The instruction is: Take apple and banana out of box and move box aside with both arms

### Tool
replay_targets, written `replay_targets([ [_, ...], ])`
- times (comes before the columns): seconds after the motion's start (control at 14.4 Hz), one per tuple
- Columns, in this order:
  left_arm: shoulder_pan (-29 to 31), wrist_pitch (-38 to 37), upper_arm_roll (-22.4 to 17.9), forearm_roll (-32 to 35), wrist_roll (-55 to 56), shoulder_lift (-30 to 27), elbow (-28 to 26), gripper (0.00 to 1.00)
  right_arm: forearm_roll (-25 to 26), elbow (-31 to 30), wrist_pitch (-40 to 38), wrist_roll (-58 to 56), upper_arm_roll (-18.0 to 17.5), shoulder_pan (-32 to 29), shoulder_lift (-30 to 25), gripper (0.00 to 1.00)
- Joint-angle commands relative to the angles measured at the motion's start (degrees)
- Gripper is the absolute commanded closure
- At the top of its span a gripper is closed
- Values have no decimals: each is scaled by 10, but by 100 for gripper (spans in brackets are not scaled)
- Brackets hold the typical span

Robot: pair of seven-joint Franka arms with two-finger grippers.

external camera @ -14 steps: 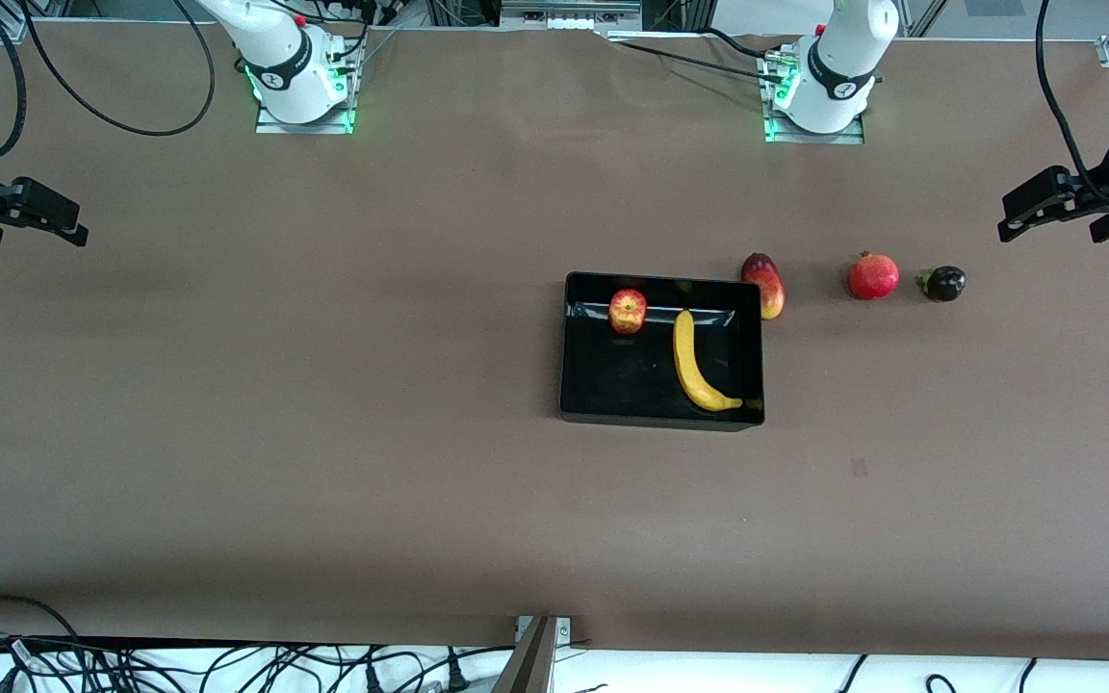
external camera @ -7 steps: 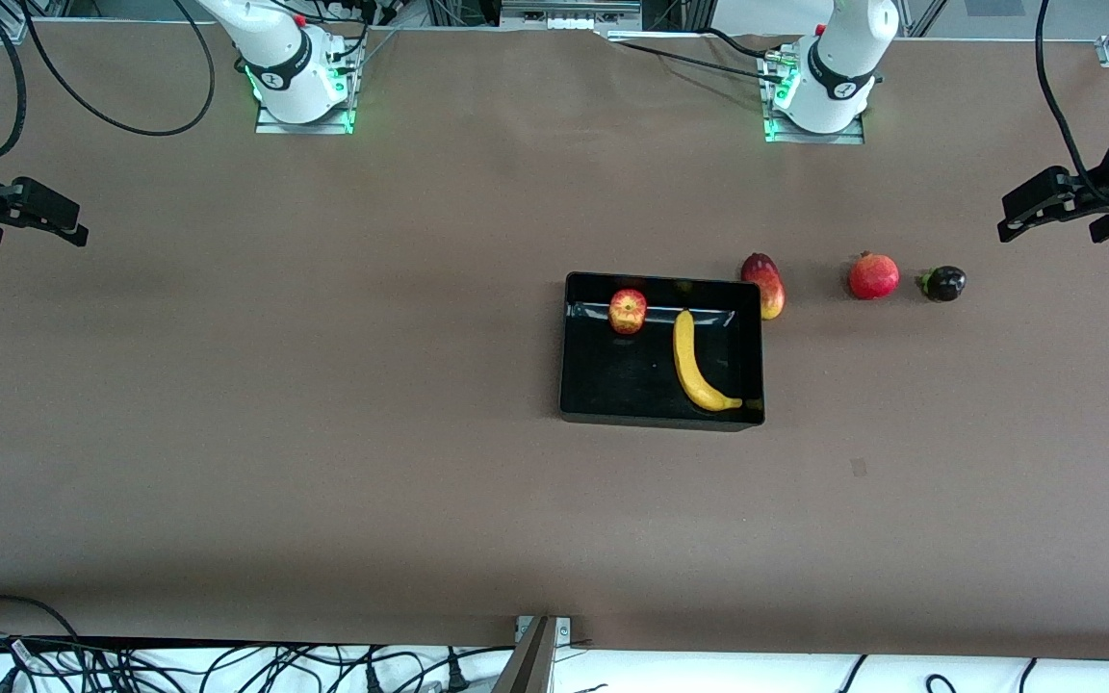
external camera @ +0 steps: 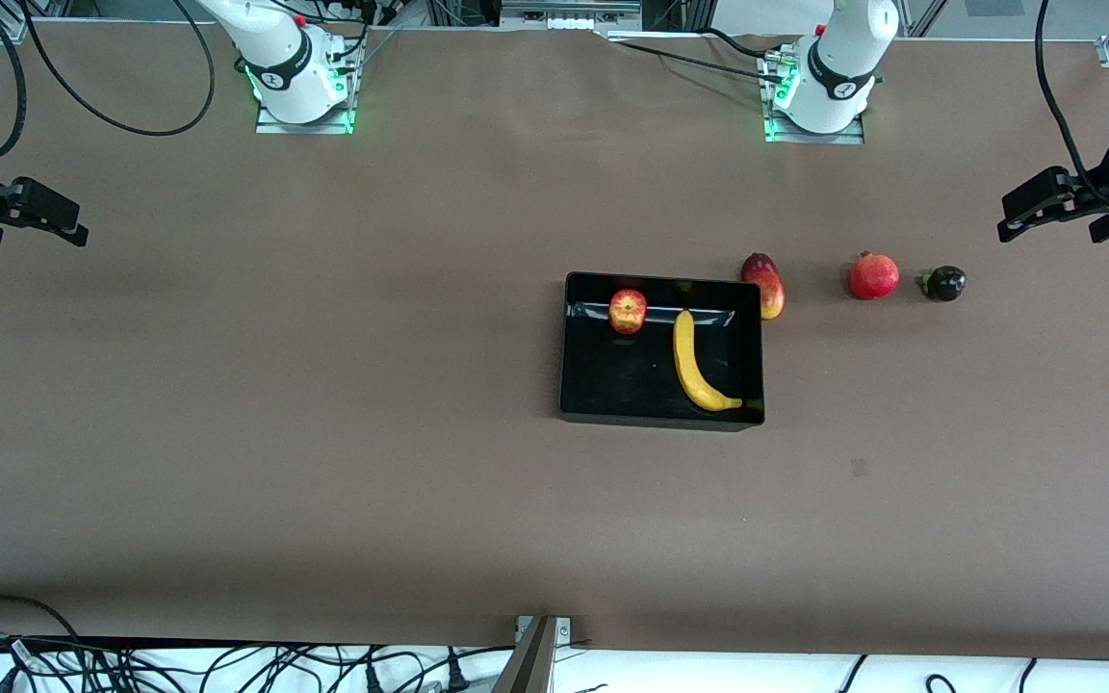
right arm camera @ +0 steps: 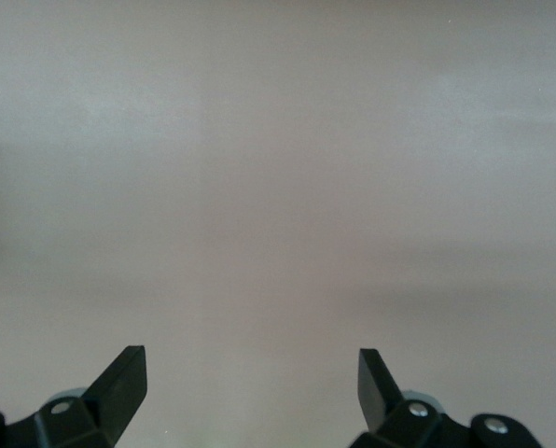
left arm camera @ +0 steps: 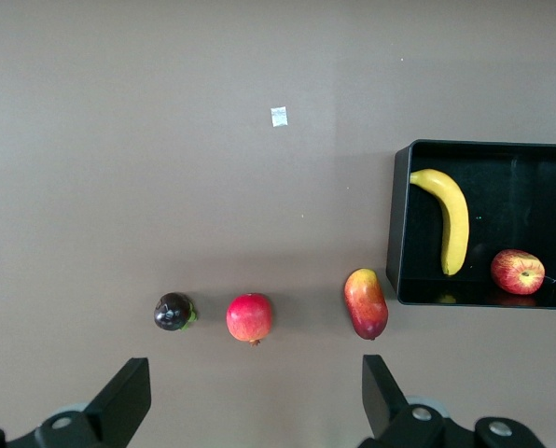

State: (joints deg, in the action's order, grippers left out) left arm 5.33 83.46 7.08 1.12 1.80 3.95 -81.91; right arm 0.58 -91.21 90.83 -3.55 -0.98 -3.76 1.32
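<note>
The right gripper (external camera: 59, 229) hangs over bare table (external camera: 323, 385) at the right arm's end, its fingers (right arm camera: 119, 383) spread wide and holding nothing. The box (external camera: 565, 346) stands on the table, toward the left arm's end from the middle. Inside it the apple (external camera: 628, 311) rests near the wall farthest from the front camera, and the banana (external camera: 691, 364) lies beside it, toward the left arm's end. A mango (external camera: 764, 285) lies just outside the box corner, then a pomegranate (external camera: 874, 276) and a small dark fruit (external camera: 942, 283) in a row. The left gripper (external camera: 1031, 207) waits over the table's edge at the left arm's end, fingers (left arm camera: 124, 401) apart and empty
</note>
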Motion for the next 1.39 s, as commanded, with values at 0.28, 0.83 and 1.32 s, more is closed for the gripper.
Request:
replay_targets([
  [0.28, -6, 12, -8, -15, 1, -13, -17, 0, -3, 8, -2, 3, -1, 1, 3, 0],
  [0.83, -7, 24, -3, -15, 17, -10, -27, 0, -3, 8, -2, 4, -1, 1, 3, 0],
  [1.32, -8, 24, -2, -15, 19, -11, -27, 0, -3, 8, -2, 3, -1, 1, 3, 0],
])
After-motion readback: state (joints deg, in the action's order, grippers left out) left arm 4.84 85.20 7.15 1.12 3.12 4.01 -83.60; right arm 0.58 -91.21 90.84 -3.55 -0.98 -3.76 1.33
